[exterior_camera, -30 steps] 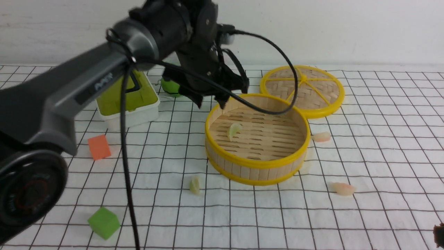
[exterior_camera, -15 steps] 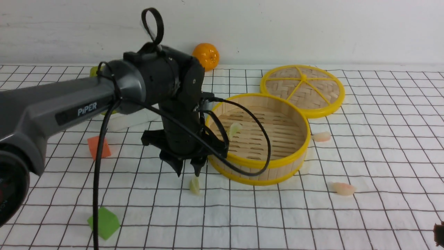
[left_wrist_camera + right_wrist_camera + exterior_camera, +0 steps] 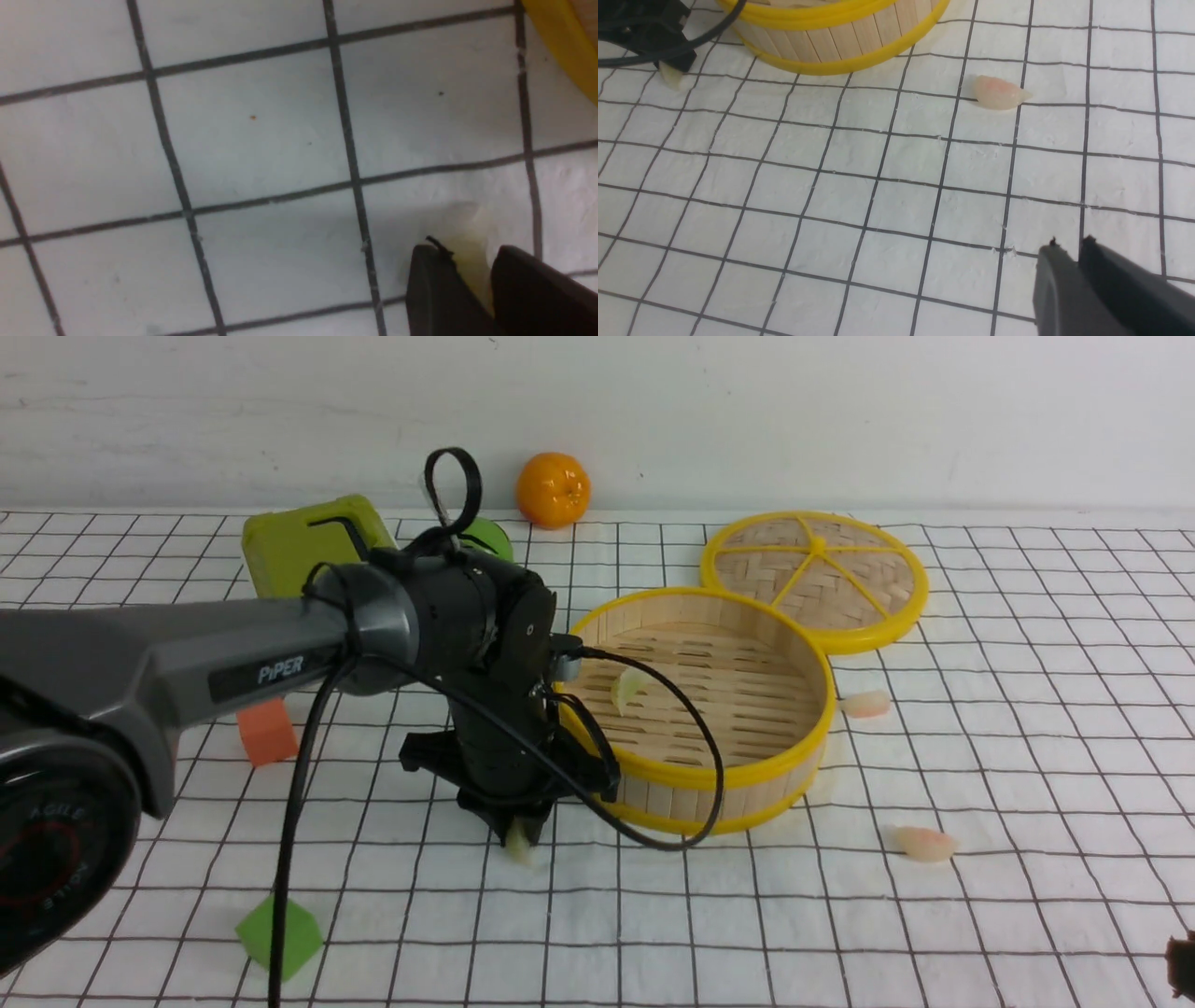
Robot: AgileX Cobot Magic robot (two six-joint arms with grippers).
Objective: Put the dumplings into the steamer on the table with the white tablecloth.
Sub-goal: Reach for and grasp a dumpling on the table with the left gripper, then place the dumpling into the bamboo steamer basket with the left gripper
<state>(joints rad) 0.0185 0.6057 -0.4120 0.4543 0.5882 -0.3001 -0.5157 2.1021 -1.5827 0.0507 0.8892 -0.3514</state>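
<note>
Front: my left gripper (image 3: 516, 829) is down on the white tablecloth (image 3: 980, 915) just near-left of the steamer (image 3: 691, 775), jaws pinched on the near green dumpling (image 3: 519, 847) at cloth level. The second green dumpling (image 3: 627, 689) lies inside the steamer on the slats, left side. The far pink dumpling (image 3: 866, 704) sits on the cloth just right of the steamer, and the near pink dumpling (image 3: 924, 844) is near-right of it. The lid (image 3: 822, 574) lies flat, far-right of the steamer. Left wrist: left gripper (image 3: 467, 254) has both fingers flanking the near green dumpling (image 3: 469, 233), no gap visible, so it's grasped. Steamer rim (image 3: 565, 42) is close by. Right wrist: my right gripper (image 3: 1069, 245) hangs over bare cloth, fingers pressed together with nothing between them. The near pink dumpling (image 3: 999, 93) is well apart from it. Beyond that are the steamer (image 3: 831, 42) and the near green dumpling (image 3: 670, 77) under my left gripper.
</note>
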